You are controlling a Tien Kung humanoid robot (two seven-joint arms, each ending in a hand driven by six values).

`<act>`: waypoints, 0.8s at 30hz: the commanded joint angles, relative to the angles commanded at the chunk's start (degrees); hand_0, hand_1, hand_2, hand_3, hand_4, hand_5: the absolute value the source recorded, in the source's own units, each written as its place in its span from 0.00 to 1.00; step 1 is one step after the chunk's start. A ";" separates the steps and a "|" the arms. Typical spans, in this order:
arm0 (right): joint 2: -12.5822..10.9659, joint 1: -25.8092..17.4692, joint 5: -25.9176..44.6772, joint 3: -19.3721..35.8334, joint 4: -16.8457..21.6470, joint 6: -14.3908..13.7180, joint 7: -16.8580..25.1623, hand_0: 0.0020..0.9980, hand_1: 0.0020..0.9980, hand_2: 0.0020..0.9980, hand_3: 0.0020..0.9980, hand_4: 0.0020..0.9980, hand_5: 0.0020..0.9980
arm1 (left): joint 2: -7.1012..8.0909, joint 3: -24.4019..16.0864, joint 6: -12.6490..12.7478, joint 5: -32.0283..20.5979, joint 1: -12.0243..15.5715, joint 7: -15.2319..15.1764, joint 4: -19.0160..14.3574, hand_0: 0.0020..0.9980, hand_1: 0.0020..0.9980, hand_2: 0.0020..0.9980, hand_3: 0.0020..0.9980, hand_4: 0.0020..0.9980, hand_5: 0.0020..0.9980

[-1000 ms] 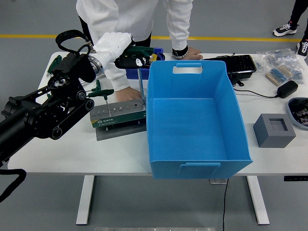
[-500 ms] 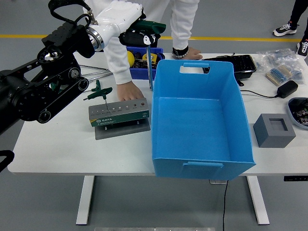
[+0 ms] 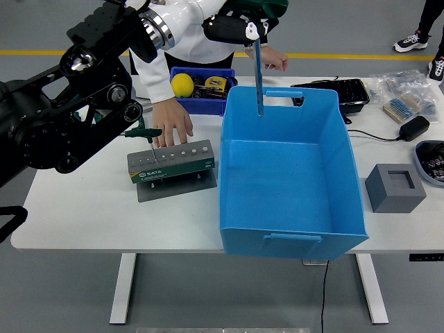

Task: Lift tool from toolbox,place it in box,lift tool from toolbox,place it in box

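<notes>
**Robot's left hand holds a T-handle tool over the far rim of a blue box**

Nearest the viewer, a large open blue box (image 3: 291,187) sits on a white table (image 3: 104,215), reaching almost to the table's near edge. Nothing can be seen inside it.

To the left of the box, a green tool holder (image 3: 171,164) stands on a grey plate. One green-handled tool (image 3: 145,135) stands upright in its left end; the other holes along its top look unfilled. A person's hand (image 3: 171,127) rests fingers-down on the table just beyond the holder.

To the right of the box sits a small grey block (image 3: 395,186) with a square recess in its top. Farther right and beyond it lie a black power adapter (image 3: 415,128) and some clear bags of small parts (image 3: 406,94).

The robot's black left arm (image 3: 62,118) comes in from the left and rises toward the far side. Its left hand (image 3: 239,21), in a white shell, is clamped around the green handle of a T-handle tool (image 3: 259,69). The tool's thin shaft hangs straight down, its tip just inside the box's far wall, near the handle cutout.

Beyond the box on the left is a small blue bin (image 3: 202,83) with a yellow ball and mixed items. A black tray (image 3: 333,90) lies beyond the box's far right corner. The person in a white top stands at the far side, their other hand (image 3: 274,61) held above the table.
</notes>
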 joint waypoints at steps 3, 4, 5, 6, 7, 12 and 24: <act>0.04 0.01 -0.33 0.18 0.02 -0.04 -0.14 0.72 0.70 0.75 0.56 0.79 0.71 | -1.99 4.33 -0.47 -1.09 0.50 0.23 -1.19 0.09 0.00 0.01 0.03 0.67 0.65; 0.01 0.04 -0.44 0.22 0.03 -0.04 -0.18 0.72 0.70 0.75 0.56 0.79 0.71 | -2.66 6.14 -0.62 -1.51 0.57 0.21 -1.17 0.09 0.00 0.01 0.03 0.67 0.65; -0.01 0.07 -0.50 0.24 0.04 -0.04 -0.19 0.72 0.70 0.75 0.56 0.79 0.71 | -3.20 7.57 -0.68 -1.83 0.63 0.16 -1.07 0.09 0.00 0.01 0.04 0.66 0.65; -0.02 0.12 -0.51 0.23 0.04 -0.06 -0.19 0.72 0.70 0.75 0.56 0.79 0.71 | -3.84 9.19 -0.73 -2.17 0.71 0.07 -0.85 0.09 0.00 0.01 0.04 0.66 0.65; -0.04 0.15 -0.46 0.22 0.05 -0.07 -0.16 0.72 0.70 0.75 0.56 0.79 0.71 | -4.48 10.52 -0.70 -2.48 0.81 -0.03 -0.50 0.09 0.00 0.01 0.04 0.66 0.65; -0.22 0.41 -0.21 0.10 0.09 -0.12 0.00 0.72 0.70 0.75 0.56 0.79 0.71 | -7.09 15.47 -0.14 -4.14 1.02 -0.99 2.12 0.09 0.00 0.01 0.04 0.66 0.65; -0.69 0.76 -1.07 0.59 0.15 -0.36 0.02 0.73 0.70 0.75 0.56 0.79 0.71 | -9.97 21.04 0.96 -10.22 1.31 -7.60 9.48 0.38 0.37 0.44 0.54 0.85 0.66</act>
